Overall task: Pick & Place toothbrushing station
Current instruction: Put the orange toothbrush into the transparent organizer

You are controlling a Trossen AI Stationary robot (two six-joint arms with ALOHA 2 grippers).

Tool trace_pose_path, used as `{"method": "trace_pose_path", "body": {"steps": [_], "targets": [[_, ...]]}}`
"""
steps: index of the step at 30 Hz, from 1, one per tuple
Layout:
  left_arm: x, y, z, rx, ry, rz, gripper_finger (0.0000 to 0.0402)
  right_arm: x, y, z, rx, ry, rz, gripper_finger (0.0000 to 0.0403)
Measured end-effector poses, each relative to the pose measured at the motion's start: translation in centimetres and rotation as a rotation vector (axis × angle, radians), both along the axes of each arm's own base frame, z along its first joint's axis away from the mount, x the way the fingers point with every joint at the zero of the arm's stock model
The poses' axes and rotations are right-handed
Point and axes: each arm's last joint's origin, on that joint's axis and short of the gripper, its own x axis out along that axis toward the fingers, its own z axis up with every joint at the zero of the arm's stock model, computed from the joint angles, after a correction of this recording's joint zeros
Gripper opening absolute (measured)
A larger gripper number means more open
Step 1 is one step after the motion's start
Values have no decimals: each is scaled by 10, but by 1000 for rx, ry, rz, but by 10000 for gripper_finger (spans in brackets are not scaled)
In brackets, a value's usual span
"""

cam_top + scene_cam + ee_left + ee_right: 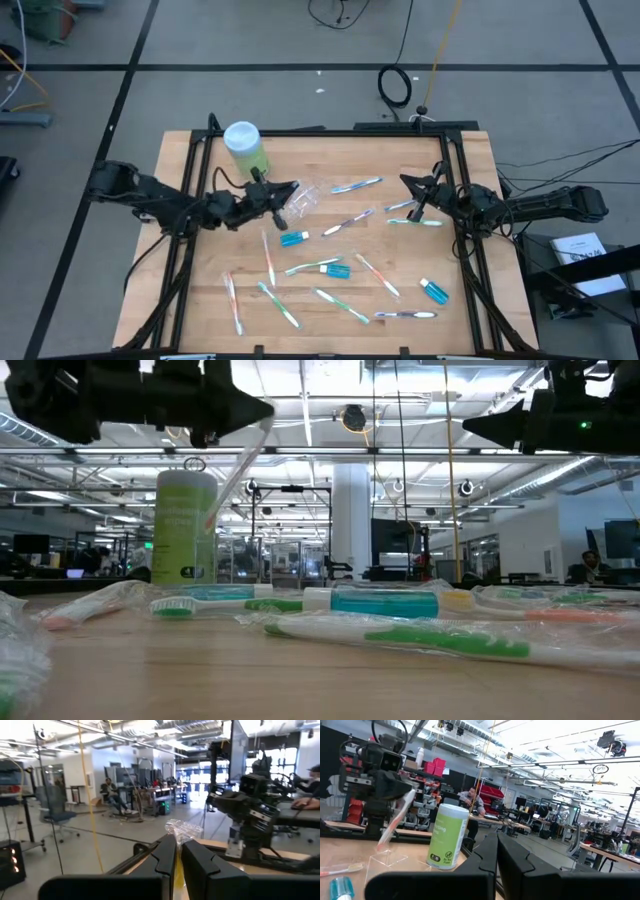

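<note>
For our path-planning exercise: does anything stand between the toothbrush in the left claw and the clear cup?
Nothing visible does. The left claw holds the toothbrush raised just above the cup, with open air between them. The bottle stands off to one side.

Open workshop: grey tiled floor (250,40), ceiling strip lights (300,400), desks.

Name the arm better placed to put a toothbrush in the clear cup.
Left. Its hand grips a wrapped toothbrush right by the clear cup; the right hand is shut, looks empty, and sits farther off.
</note>
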Motion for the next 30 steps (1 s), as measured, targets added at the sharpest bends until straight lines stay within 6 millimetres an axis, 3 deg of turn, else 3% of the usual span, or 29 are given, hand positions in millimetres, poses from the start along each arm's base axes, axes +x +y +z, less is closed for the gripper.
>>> {"method": "trace_pose_path", "body": {"steps": [10, 21, 25, 30], "targets": [[5, 4, -5, 10, -55, -19, 26, 0, 0, 0, 0, -5, 0, 4], [9, 3, -34, -68, 208, 28, 26, 0, 0, 1, 26, -24, 10, 4], [9, -1, -35, -52, 223, 23, 26, 0, 0, 1, 54, -38, 20, 4], [4, -7, -30, 6, 244, 157, 26, 0, 0, -1, 87, -31, 30, 4]]}}
